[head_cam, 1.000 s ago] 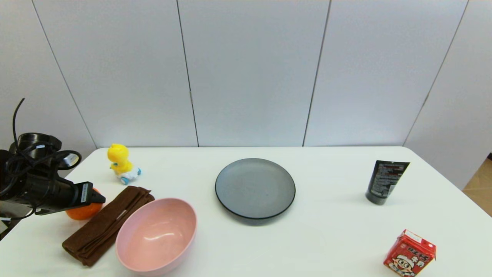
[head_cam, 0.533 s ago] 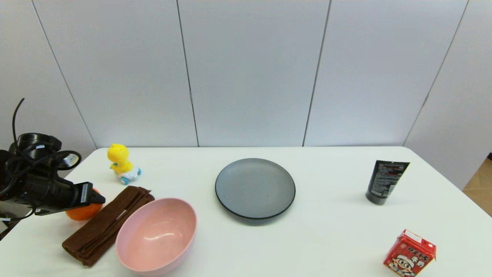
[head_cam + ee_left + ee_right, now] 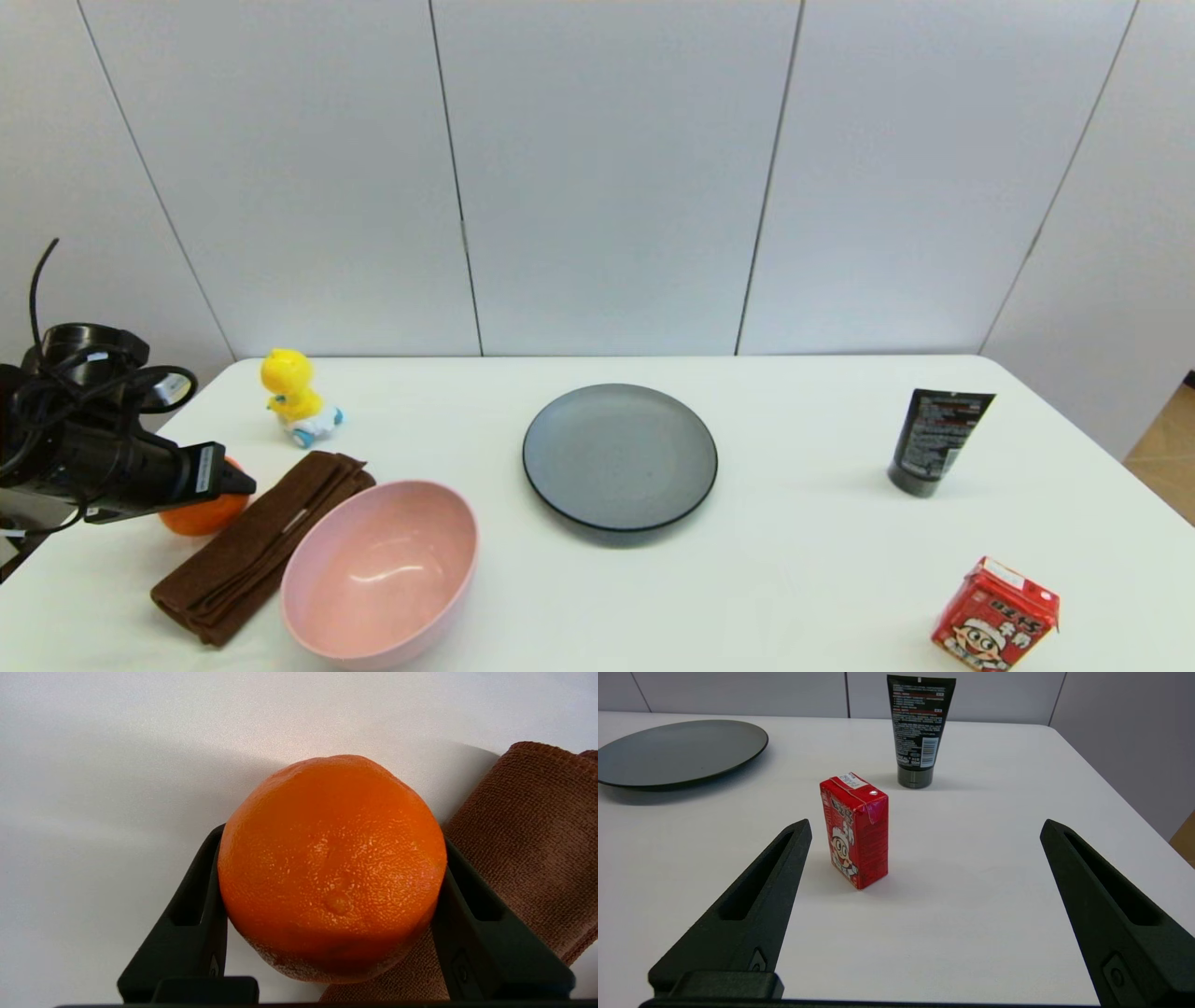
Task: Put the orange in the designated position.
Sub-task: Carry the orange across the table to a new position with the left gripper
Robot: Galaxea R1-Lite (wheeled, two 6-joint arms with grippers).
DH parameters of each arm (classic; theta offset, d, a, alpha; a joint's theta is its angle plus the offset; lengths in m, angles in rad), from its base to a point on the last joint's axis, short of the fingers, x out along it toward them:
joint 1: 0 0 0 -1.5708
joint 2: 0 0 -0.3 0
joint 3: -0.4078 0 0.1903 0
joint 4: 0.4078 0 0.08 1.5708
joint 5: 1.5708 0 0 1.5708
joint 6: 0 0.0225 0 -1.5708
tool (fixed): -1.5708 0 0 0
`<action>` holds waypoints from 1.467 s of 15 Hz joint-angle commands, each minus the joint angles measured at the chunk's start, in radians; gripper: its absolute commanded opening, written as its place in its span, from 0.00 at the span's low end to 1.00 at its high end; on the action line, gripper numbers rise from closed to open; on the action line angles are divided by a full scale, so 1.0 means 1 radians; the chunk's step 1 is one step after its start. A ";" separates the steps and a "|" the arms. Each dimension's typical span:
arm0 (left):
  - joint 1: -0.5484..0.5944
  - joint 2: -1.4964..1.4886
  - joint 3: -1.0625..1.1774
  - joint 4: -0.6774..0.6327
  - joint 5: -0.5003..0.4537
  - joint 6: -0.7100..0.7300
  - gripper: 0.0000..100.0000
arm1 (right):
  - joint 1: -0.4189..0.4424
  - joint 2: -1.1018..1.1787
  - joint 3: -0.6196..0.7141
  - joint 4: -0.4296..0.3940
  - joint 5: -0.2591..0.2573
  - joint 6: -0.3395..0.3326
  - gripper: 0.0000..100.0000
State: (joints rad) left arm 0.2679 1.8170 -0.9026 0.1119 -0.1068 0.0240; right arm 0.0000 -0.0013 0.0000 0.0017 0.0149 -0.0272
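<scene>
The orange [image 3: 331, 868], round with dimpled skin, rests on the white table at its left edge, touching the brown towel [image 3: 528, 840]. My left gripper [image 3: 331, 835] is shut on the orange, one black finger pressed to each side. In the head view the orange [image 3: 201, 515] is half hidden behind the left gripper [image 3: 229, 481]. Nothing on the white tabletop [image 3: 803, 560] marks the designated position. My right gripper [image 3: 924, 826] hangs open low over the table's right side, parked and out of the head view.
A folded brown towel [image 3: 257, 541] and a pink bowl [image 3: 378, 569] lie right of the orange. A yellow toy duck [image 3: 294, 397] stands behind them. A dark grey plate [image 3: 620, 457] sits mid-table, with a black tube [image 3: 934, 439] and a red carton [image 3: 994, 616] on the right.
</scene>
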 commanded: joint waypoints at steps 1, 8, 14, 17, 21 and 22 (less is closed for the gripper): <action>0.001 -0.001 -0.001 0.000 -0.001 0.001 0.00 | 0.000 0.001 0.000 0.000 0.000 0.000 1.00; 0.001 -0.004 -0.001 -0.001 -0.001 0.001 0.00 | 0.000 0.001 0.000 0.000 0.000 0.000 1.00; -0.001 -0.013 -0.004 -0.001 -0.001 0.001 0.00 | 0.000 0.001 0.000 0.000 0.000 0.000 1.00; 0.001 -0.013 0.001 -0.001 -0.001 -0.001 1.00 | 0.000 0.001 0.000 0.000 0.000 0.000 1.00; -0.001 -0.010 0.002 0.000 -0.002 -0.001 1.00 | 0.000 0.001 0.000 0.000 0.000 0.000 1.00; -0.001 -0.010 0.004 0.000 -0.002 -0.001 1.00 | 0.000 0.001 0.000 0.000 0.000 0.000 1.00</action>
State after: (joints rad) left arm 0.2668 1.8049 -0.9009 0.1119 -0.1081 0.0230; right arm 0.0000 -0.0013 0.0000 0.0013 0.0149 -0.0272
